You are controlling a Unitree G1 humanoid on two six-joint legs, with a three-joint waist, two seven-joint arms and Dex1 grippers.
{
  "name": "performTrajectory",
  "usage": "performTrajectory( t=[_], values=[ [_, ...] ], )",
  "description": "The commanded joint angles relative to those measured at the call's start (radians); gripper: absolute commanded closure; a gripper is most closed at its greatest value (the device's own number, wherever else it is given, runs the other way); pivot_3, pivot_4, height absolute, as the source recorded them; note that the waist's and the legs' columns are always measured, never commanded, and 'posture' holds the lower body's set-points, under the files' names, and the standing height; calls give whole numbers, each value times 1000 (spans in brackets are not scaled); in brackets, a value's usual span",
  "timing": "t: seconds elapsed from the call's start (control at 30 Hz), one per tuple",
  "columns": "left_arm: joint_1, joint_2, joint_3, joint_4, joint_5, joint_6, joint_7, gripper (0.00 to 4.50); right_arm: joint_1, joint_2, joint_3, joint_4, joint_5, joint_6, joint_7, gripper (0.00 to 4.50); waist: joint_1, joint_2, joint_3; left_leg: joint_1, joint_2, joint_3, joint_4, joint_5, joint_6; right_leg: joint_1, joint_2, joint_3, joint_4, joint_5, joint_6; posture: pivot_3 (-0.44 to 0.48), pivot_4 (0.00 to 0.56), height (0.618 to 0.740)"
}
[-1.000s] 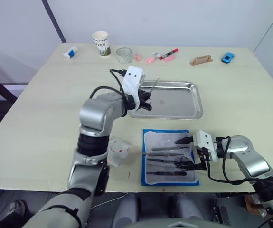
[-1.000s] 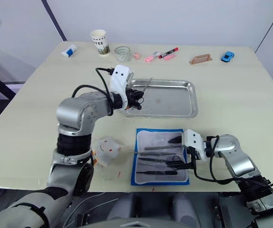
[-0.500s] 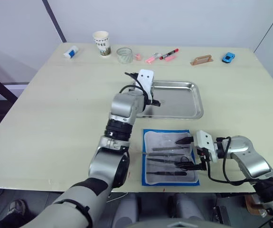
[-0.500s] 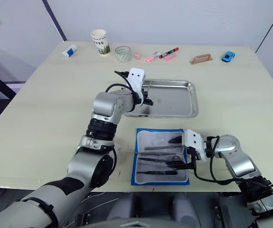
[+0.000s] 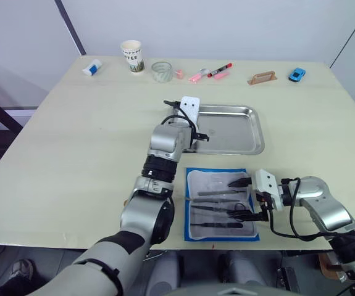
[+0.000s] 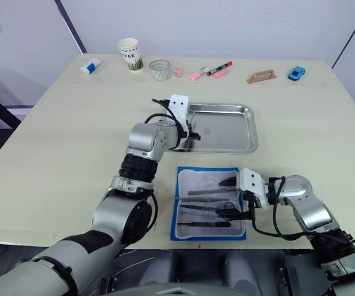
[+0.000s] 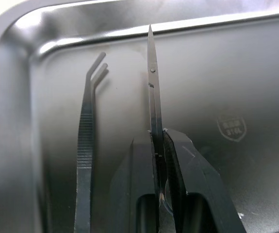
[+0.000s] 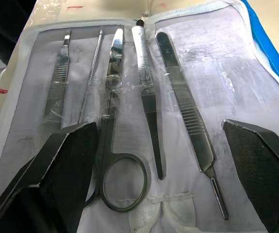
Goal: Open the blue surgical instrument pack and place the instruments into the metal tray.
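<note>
Left wrist view: our left gripper [image 7: 159, 141] is pinching scissors [image 7: 152, 87] low over the metal tray [image 5: 242, 132], beside tweezers [image 7: 87, 136], ready for release. Right gripper [image 8: 163, 160] is hanging spread over the blue surgical instrument pack [image 5: 192, 229], near the tray.

The metal tray [image 5: 229, 131] is polished steel, glossy and mirror-like, with a stamped mark. The scissors [image 7: 152, 87] and tweezers [image 7: 88, 126] in it are smooth dark metal, the tweezers ribbed at the grip. The blue surgical instrument pack [image 8: 129, 111] has a crinkled clear plastic insert. The table [image 5: 72, 154] is matt pale wood.
</note>
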Motion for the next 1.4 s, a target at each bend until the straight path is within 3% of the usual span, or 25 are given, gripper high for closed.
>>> performTrajectory(
  t=[0.03, 0.67, 0.7, 0.77, 0.97, 1.13, 1.3, 1.4],
  values=[
    [2, -3, 3, -54, 9, 16, 14, 4456, 28, -8, 43, 51, -44, 40, -7, 0, 0, 0, 0, 0, 0, 0, 0, 0, 0, 0, 0, 0, 0, 0, 0, 0, 150, 740],
    [27, -4, 10, -88, 7, 64, 42, 4456, 32, -6, 47, 50, -45, 37, -6, 0, 0, 0, 0, 0, 0, 0, 0, 0, -1, 0, 0, 0, 0, 0, 0, 0, 150, 740],
    [28, -4, 10, -90, 7, 66, 42, 3654, 32, -6, 47, 50, -45, 37, -6, 0, 0, 0, 0, 0, 0, 0, 0, 0, -1, 0, 0, 0, 0, 0, 0, 0, 150, 740],
    [29, -5, 13, -92, 6, 69, 44, 3011, 32, -6, 47, 52, -45, 36, -6, 0, 0, 0, 0, 0, 0, 0, 0, 0, -1, 0, 0, 0, 0, 0, 0, 0, 150, 740],
    [34, -15, 18, -118, -2, 76, 41, 129, 29, -5, 47, 55, -46, 35, -5, 0, 0, 0, 0, 0, 0, 0, 0, 0, -1, 0, 0, 0, 0, 0, 0, 0, 150, 740],
    [78, -20, -12, -278, -71, 85, -69, 59, 33, -5, 47, 50, -45, 35, -8, 0, -1, 0, 0, 0, 0, 0, 0, 0, -1, 0, 0, 0, 0, 0, 0, 0, 150, 740],
    [150, 42, -103, -462, -172, 29, -301, 59, 34, -4, 44, 52, -44, 34, -8, 0, -1, 0, 0, 0, 0, 0, -2, 2, -5, 0, -1, 0, 0, 0, 0, 0, 150, 740],
    [232, 99, -155, -522, -204, -263, -524, 59, 31, 2, 45, 59, -45, 30, -12, 0, -2, 1, 0, 2, 0, 1, -5, 3, -6, 0, -1, 1, -1, 0, 0, 0, 150, 740]
  ],
)
